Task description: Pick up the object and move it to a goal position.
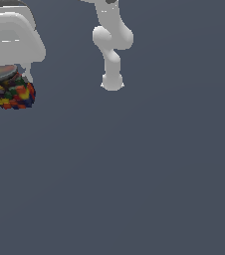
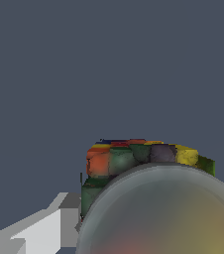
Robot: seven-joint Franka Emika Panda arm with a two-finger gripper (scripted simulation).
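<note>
Tool [image 1: 12, 74] sits at the far upper corner on the exterior view's left, big white housing partly cut off by the frame edge. Jar [image 1: 11, 90] is right under it, touching or nearly touching the housing. One finger [image 2: 44, 230] shows in the wrist view as a pale grey block pressed up against the jar [image 2: 134, 161] wall; the other finger is out of view. Looks like it is pinching the jar, but can't confirm from one finger, so the tool's state: cannot tell.

Jar: small, squat, rounded, tilted a bit in the exterior view. Body mottled in red, yellow, blue and green patches, some dark purple. Lid [image 1: 0, 72] flat, round, grey-brown, on the jar; in the wrist view the lid [image 2: 168, 213] fills the near corner, blurred. Contents not visible.

Rest of the white arm [image 1: 112, 45] stands well apart, top centre in the exterior view. Background plain dark grey-blue; can't tell whether the jar rests on it or hangs above.
</note>
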